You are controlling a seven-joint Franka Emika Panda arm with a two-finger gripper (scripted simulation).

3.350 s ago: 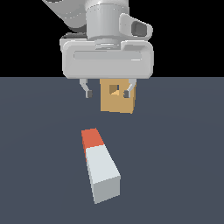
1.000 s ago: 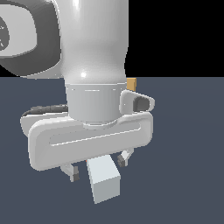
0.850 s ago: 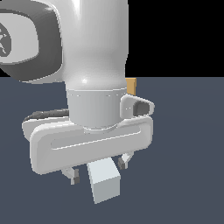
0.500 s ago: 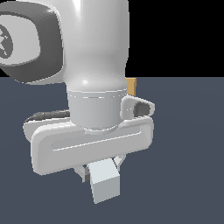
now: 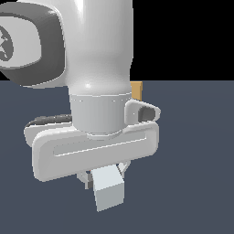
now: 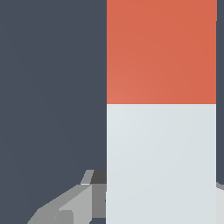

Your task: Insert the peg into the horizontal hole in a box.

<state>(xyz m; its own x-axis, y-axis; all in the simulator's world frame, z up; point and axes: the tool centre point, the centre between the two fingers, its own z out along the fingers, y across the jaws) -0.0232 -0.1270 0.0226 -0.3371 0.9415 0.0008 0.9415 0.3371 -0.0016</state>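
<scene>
Arm: the white Panda arm fills most of the exterior view and hides nearly all of the work area behind it.
Counter [image 5: 196, 160]: dark slate surface carrying the things.
Hand [image 5: 104, 176]: lowered over the peg, its fingers [image 5: 85, 177] straddling the grey part; contact is hidden by the hand's body, so whether it grips or merely brackets the bar cannot be told.
Peg [image 5: 109, 189]: only the pale grey end shows below the hand in the exterior view; the wrist view shows the grey length running into the orange-red end [image 6: 161, 50].
Box [image 5: 136, 89]: a tan sliver beside the arm, well apart from the peg; its hole is hidden.
Progress: judged early; the grasp is at most just made, while lifting, aligning with the hole and inserting all remain.
</scene>
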